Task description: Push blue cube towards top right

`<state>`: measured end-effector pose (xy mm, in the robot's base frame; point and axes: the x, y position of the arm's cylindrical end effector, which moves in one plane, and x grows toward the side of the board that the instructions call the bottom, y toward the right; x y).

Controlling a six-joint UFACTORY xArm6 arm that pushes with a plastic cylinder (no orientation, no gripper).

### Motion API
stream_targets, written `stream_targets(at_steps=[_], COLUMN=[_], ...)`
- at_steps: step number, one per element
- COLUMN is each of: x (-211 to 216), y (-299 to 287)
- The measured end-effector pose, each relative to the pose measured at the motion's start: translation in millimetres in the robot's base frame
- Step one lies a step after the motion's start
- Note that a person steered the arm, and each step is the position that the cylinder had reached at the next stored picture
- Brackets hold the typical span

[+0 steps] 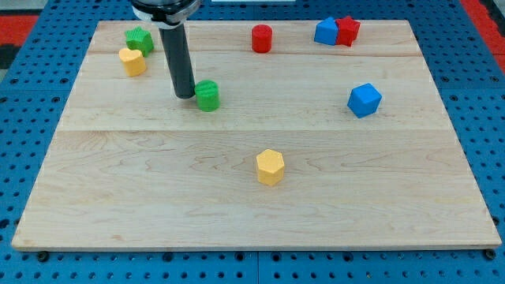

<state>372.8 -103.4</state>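
Note:
The blue cube (364, 100) sits on the wooden board (158, 197) at the view's right, about mid-height. My tip (185, 95) rests on the board at the upper left, far to the left of the blue cube. It stands right beside a green cylinder (207, 95), touching or nearly touching its left side.
A red cylinder (262, 38) stands at the top centre. Another blue block (326, 31) touches a red star-like block (347, 31) at the top right. A green block (139, 39) and a yellow block (132, 61) sit at the top left. A yellow hexagonal block (270, 166) lies below centre.

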Motion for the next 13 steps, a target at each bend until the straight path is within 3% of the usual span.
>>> stream_targets(at_steps=[2, 4, 5, 7, 8, 10, 12, 13], x=[0.0, 40.6, 61.7, 61.7, 58.6, 54.7, 2.6, 10.5], y=[-4.9, -17.2, 33.7, 206.0, 243.3, 291.8, 291.8, 303.0])
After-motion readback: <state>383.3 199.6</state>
